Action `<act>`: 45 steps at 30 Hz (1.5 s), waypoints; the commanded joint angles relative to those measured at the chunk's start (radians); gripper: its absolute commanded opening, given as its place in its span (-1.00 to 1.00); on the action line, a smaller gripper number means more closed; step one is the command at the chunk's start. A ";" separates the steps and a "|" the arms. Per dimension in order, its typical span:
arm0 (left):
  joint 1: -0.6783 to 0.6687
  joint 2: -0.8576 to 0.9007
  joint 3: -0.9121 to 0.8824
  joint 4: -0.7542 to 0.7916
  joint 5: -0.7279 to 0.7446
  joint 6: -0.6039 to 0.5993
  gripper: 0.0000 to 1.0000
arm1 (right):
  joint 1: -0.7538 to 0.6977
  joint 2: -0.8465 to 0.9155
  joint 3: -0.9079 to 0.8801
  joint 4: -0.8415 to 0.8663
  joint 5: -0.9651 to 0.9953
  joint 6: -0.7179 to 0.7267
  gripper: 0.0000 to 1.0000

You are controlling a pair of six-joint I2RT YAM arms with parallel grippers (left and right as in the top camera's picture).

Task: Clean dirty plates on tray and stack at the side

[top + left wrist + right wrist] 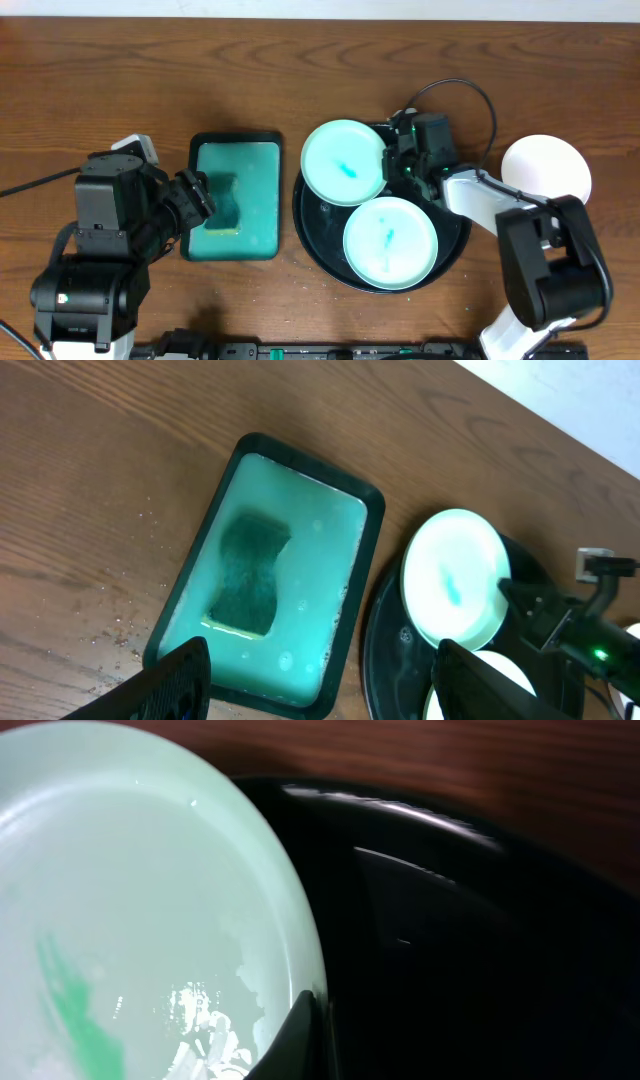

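Observation:
The black tray (312, 235) holds two mint plates with teal smears. The upper-left plate (343, 162) overhangs the tray's rim; my right gripper (392, 165) is shut on its right rim. The right wrist view shows a finger (315, 1030) over that plate's (140, 900) edge, with the tray (450, 940) behind. The second smeared plate (390, 242) lies flat in the tray. A clean white plate (545, 170) sits on the table to the right. My left gripper (205, 195) is open and empty over the teal container; it also shows in the left wrist view (325, 680).
The teal black-rimmed container (250, 230) with a dark sponge (250, 570) in soapy liquid stands left of the tray. Small water drops speckle the wood left of the container (120, 625). The right arm's cable (470, 95) loops behind the tray.

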 commanded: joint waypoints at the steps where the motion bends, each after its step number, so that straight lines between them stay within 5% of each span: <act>1: 0.004 -0.004 0.022 -0.001 -0.001 0.014 0.43 | -0.052 -0.076 0.001 -0.013 0.119 0.148 -0.98; 9: 0.004 -0.004 0.022 0.000 -0.002 0.014 0.43 | -0.086 -0.119 0.000 -0.077 0.208 0.206 -0.97; 12: 0.004 -0.004 0.022 0.000 -0.002 0.014 0.43 | -0.085 -0.125 0.000 -0.148 0.162 0.177 -0.14; 24: 0.004 0.089 0.020 -0.058 -0.001 0.041 0.43 | -0.085 -0.412 0.000 -0.813 0.061 -0.033 0.00; 27: 0.004 0.144 0.020 -0.062 -0.001 0.041 0.43 | -0.083 -0.397 -0.032 -0.901 0.060 0.018 -0.15; 33: 0.004 0.232 0.020 -0.120 0.041 0.105 0.43 | -0.083 -0.356 -0.158 -0.793 0.026 0.083 -0.44; 36: 0.004 0.267 0.020 -0.135 0.040 0.108 0.43 | -0.083 -0.350 -0.203 -0.720 -0.074 0.079 -0.95; 45: 0.004 0.405 0.019 -0.131 0.038 0.149 0.53 | -0.084 -0.350 -0.215 -0.587 -0.043 0.292 -0.98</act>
